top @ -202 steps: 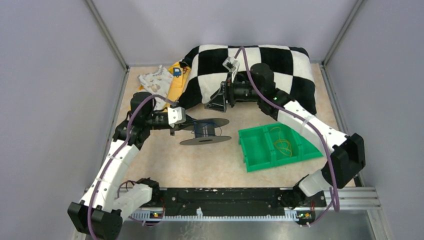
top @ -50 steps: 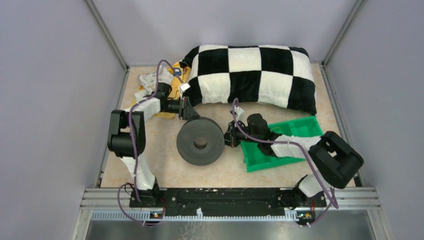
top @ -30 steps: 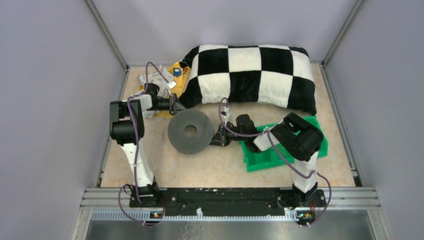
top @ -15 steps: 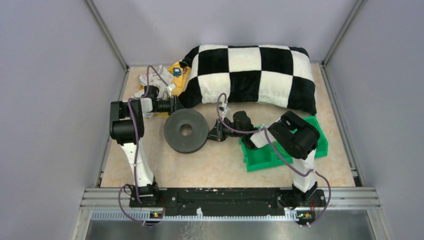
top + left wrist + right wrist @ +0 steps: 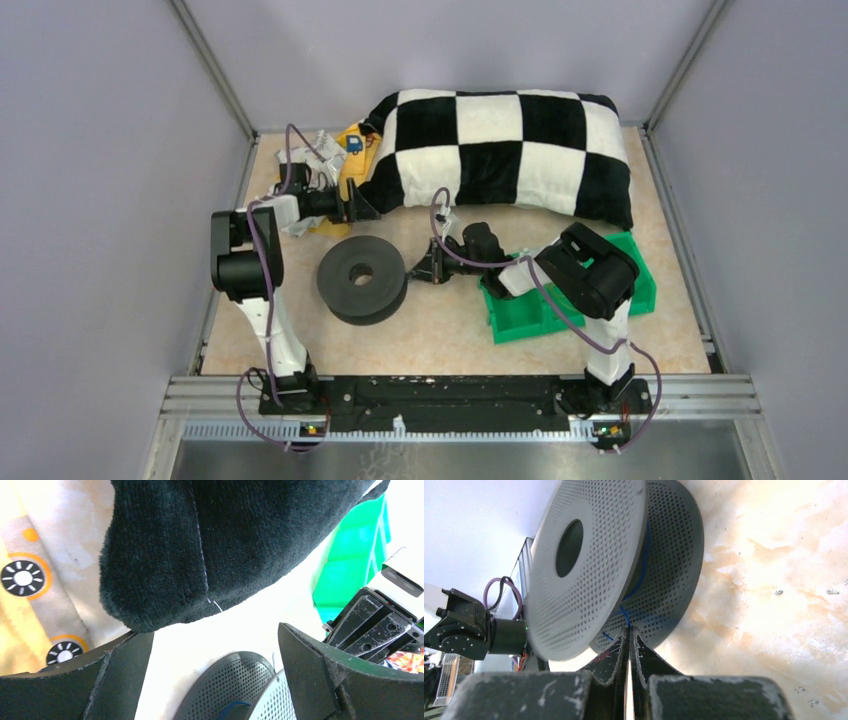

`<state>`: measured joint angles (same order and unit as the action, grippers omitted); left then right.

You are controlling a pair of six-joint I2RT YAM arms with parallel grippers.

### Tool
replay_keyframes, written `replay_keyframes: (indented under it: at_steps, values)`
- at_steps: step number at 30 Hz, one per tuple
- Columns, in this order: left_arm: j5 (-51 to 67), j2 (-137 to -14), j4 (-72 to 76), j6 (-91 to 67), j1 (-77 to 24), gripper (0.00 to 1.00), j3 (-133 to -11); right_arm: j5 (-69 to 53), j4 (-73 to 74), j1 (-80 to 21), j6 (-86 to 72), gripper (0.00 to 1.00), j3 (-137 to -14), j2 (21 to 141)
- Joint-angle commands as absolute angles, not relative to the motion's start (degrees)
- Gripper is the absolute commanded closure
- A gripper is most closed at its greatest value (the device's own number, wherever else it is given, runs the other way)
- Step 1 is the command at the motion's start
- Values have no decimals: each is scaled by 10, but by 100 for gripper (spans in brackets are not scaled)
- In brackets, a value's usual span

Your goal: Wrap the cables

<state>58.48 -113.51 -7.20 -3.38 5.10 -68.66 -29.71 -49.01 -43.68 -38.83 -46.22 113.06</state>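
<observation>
The black two-flanged spool [image 5: 362,280] rests tilted on the table, left of centre. Thin blue-black cable [image 5: 623,614] is wound between its perforated flanges. A strand runs from the spool [image 5: 584,570] to the tips of my right gripper [image 5: 629,628], which is shut on the cable. In the top view the right gripper [image 5: 418,272] sits low, just right of the spool. My left gripper [image 5: 365,212] is open behind the spool, by the pillow's corner. Its fingers stand wide apart around the left gripper's [image 5: 212,630] gap, with the spool [image 5: 235,690] below and untouched.
A black-and-white checkered pillow [image 5: 500,150] fills the back of the table; its dark corner [image 5: 190,545] hangs right in front of the left fingers. A green tray [image 5: 500,315] lies under the right arm. Yellow printed cloth [image 5: 345,165] and white wrapping [image 5: 300,160] lie at the back left.
The left gripper has opened and let go of the spool, pulling back towards the pillow. The spool has shifted left and nearer. The right gripper closed and followed it slightly left.
</observation>
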Motion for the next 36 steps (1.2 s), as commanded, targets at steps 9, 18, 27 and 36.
replay_keyframes:
  at_steps: [9,18,27,36]
  values:
    - [464,-1019,-48,-83,74,1,-680,-301,-515,-447,-376,100,-482,1124]
    - [215,-792,-127,-191,74,1,-549,-302,-518,-461,-382,100,-484,1130]
    - [80,-601,-217,-304,74,2,-425,-304,-503,-469,-379,100,-485,1134]
    - [201,-569,-227,-332,74,2,-355,-281,-471,-485,-365,100,-487,1130]
